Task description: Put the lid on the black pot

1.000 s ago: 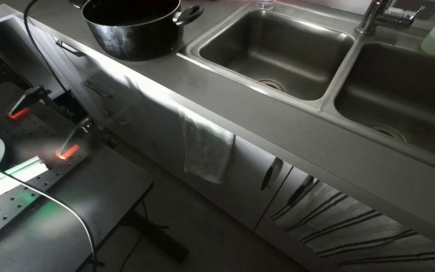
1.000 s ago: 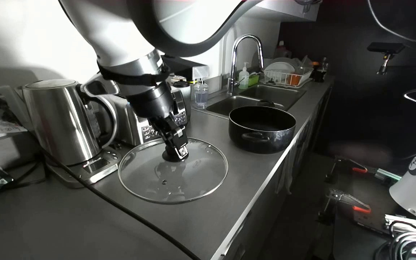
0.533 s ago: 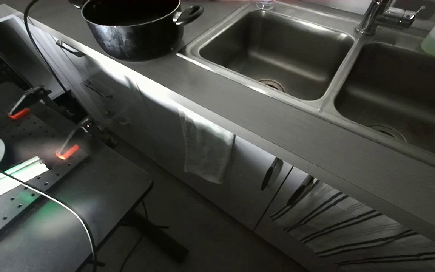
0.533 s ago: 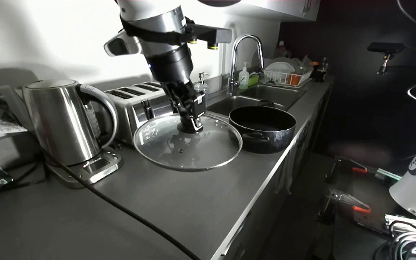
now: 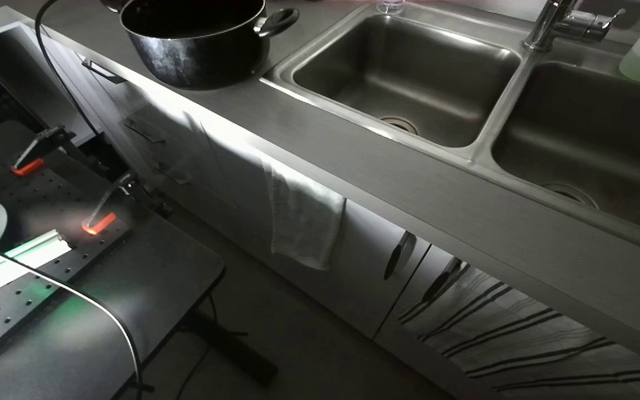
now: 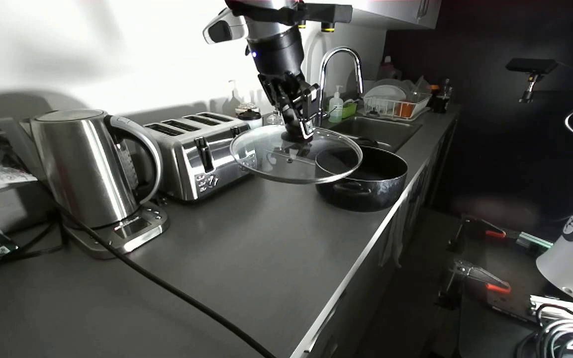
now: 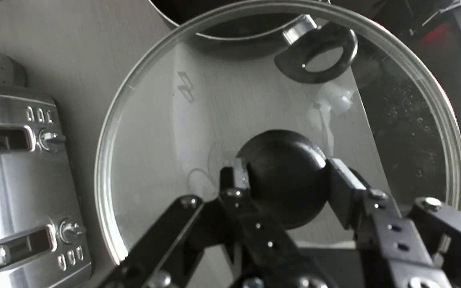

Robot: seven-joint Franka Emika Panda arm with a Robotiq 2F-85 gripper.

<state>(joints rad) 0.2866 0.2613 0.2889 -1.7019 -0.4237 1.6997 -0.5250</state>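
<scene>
The lid (image 6: 266, 161) is round clear glass with a shiny metal rim and a black knob (image 7: 282, 192). My gripper (image 6: 300, 133) is shut on the knob, with the fingers (image 7: 346, 192) pressed on its two sides in the wrist view. The lid hangs above the counter, nearly level. In an exterior view its edge overlaps the near side of the black pot (image 6: 381, 191). The pot stands uncovered on the counter and also shows in an exterior view (image 5: 203, 61). In the wrist view the pot (image 7: 198, 8) lies past the lid's top edge, its handle seen through the glass.
A steel toaster (image 6: 192, 169) stands beside the lid, against the wall. A steel kettle (image 6: 82, 169) is further left. The faucet (image 6: 322, 84) and the sink basins (image 5: 409, 83) lie beyond the pot. A black cable (image 6: 182, 293) crosses the near counter.
The gripper has carried the lid up off the counter area and rightward toward the pot in an exterior view. The pot has not moved.
</scene>
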